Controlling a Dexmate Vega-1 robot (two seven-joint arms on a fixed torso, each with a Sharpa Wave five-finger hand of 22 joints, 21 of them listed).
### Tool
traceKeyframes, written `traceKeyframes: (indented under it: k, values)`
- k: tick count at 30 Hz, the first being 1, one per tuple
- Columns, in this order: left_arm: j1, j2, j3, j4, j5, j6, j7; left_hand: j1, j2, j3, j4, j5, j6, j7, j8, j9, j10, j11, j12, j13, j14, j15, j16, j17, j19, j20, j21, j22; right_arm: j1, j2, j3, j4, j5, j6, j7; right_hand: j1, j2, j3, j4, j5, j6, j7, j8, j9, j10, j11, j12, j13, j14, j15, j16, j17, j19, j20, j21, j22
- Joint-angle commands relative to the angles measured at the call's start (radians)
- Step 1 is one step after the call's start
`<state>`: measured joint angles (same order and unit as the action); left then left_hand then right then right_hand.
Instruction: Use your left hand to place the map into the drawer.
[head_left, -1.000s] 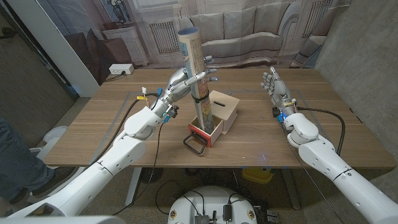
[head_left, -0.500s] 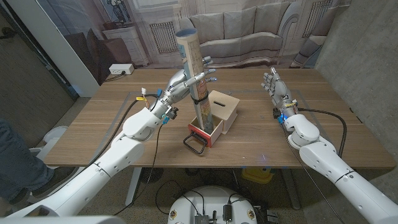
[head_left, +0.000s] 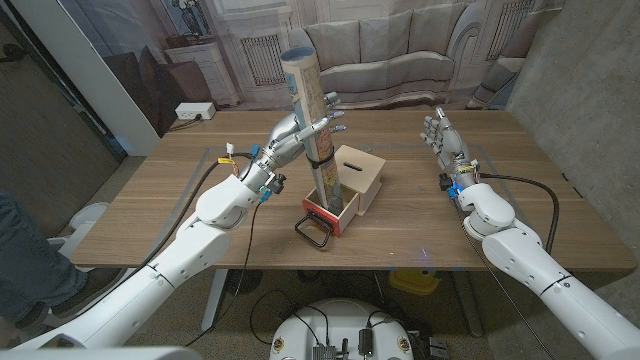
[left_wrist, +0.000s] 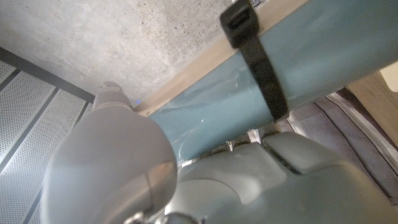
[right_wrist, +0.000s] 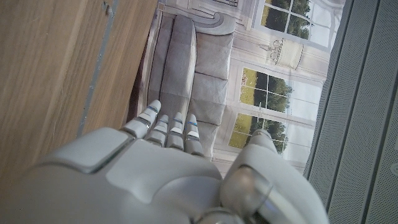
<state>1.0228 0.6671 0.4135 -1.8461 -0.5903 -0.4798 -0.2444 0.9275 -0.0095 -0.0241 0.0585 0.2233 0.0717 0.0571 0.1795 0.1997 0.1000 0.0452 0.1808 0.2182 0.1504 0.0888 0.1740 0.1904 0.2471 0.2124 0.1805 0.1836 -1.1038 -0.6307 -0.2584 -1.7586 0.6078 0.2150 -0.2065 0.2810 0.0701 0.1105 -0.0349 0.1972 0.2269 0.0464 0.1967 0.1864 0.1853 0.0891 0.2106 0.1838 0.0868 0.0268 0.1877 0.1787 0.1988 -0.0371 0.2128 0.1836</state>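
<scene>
The map (head_left: 312, 120), a tall rolled tube bound with a black strap, stands nearly upright with its lower end down in the open drawer (head_left: 333, 211); that drawer is pulled out from the front of the small wooden box (head_left: 357, 176), so the tube rises just in front of the box and well above it; it leans a little, its top tipped toward the left arm's side of the box. It is probably kept upright because the roll looks too long to lie inside the drawer, so it goes in end first.

The left hand (head_left: 300, 131) reaches in from the left side of the box and wraps the tube at about mid-height, just above the strap; some fingers (head_left: 335, 114) splay out past the tube on its far side, so the grip looks loose rather than clenched; the left wrist view shows the pale blue roll (left_wrist: 298, 81) lying close against the hand; I judge the hand steadies the map while its end settles.

The right hand (head_left: 443, 138) stands well to the right of the box, fingers straight, pointing up and together, holding nothing; it seems parked clear of the job.
</scene>
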Motion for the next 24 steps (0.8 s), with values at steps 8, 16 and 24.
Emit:
traceKeyframes:
  k: [8,16,24]
  values:
    - [0.080,0.048,-0.042,-0.069,0.049,-0.020,0.059,-0.010,-0.001,-0.009,0.004,0.007,-0.007,0.008,0.007,0.001,-0.018,0.013,0.007,0.001,-0.017,0.002,0.005,0.003,-0.019,0.003,0.001,0.003,0.000,0.000,0.004,0.005,0.006,0.001,0.009,0.002,0.005,0.002,-0.006,-0.002,0.000,0.000,-0.002,0.003,0.008,0.000,0.002,0.002,0.002,0.002,-0.003,0.003,0.012,-0.013,-0.006,0.002]
    - [0.106,0.060,-0.052,-0.083,0.063,-0.029,0.070,-0.018,-0.003,-0.014,0.008,0.008,-0.018,0.011,0.006,0.000,-0.031,0.017,0.007,0.000,-0.032,0.007,0.005,0.003,-0.033,0.004,0.002,0.003,-0.005,-0.001,0.005,0.007,0.005,0.008,0.012,0.002,0.005,0.002,-0.006,-0.002,0.001,0.000,-0.002,0.003,0.008,0.001,0.002,0.002,0.002,0.002,-0.003,0.003,0.012,-0.013,-0.006,0.002]
    - [0.150,0.081,-0.080,-0.109,0.101,-0.034,0.108,-0.024,-0.005,-0.019,0.011,0.009,-0.022,0.012,0.007,-0.001,-0.035,0.021,0.009,-0.001,-0.037,0.010,0.006,0.003,-0.043,0.004,0.002,0.003,-0.017,0.000,0.010,0.005,0.006,0.016,0.009,0.002,0.005,0.002,-0.007,-0.002,0.000,0.000,-0.002,0.003,0.007,0.000,0.002,0.002,0.002,0.003,-0.003,0.003,0.012,-0.013,-0.006,0.002]
